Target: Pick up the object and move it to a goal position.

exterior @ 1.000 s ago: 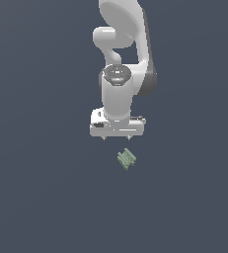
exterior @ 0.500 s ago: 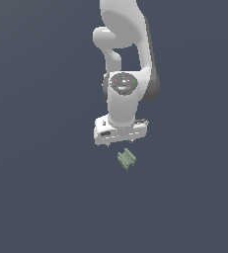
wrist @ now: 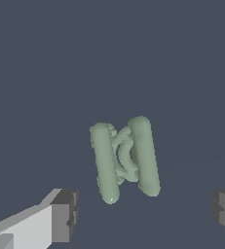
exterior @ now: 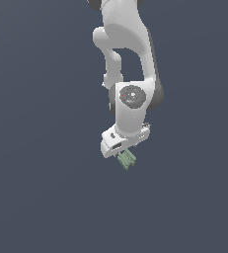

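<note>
- My claw is spread wide and holds nothing.
- The object lies on the floor between my 2 fingers, just below the claw in the exterior view.
- Risk, as I judge it: closing across its 2 rounded bars off-centre could twist or squirt it out.

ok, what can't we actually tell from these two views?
- Exterior view: the gripper fingertips and part of the green object are hidden behind the hand body.
- Wrist view: both fingers are cut off by the frame edges.
- Goal position: no marker in either view.
</note>
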`<action>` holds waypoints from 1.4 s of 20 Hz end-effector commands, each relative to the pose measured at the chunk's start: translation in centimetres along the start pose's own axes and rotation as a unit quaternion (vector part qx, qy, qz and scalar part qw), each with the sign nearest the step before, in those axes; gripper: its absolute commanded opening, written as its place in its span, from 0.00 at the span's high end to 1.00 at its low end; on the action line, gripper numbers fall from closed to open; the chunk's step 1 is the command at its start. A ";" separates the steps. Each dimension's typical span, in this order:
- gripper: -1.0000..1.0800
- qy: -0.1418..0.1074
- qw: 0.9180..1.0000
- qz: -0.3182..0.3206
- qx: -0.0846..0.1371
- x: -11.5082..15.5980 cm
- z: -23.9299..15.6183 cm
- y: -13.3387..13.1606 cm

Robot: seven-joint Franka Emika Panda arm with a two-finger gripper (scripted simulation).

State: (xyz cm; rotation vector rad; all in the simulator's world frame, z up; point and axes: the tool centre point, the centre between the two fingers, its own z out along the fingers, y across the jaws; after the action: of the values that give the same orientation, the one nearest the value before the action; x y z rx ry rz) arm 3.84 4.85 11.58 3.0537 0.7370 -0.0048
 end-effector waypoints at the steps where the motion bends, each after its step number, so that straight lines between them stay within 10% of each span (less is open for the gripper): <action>1: 0.04 0.001 1.000 -0.028 0.000 0.5 0.5 -0.2; 28: 0.04 0.001 0.997 -0.078 0.000 1.3 6.5 -0.7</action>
State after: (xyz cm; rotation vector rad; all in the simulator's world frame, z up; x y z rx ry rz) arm 4.59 6.11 5.43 2.9873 0.9741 -0.0026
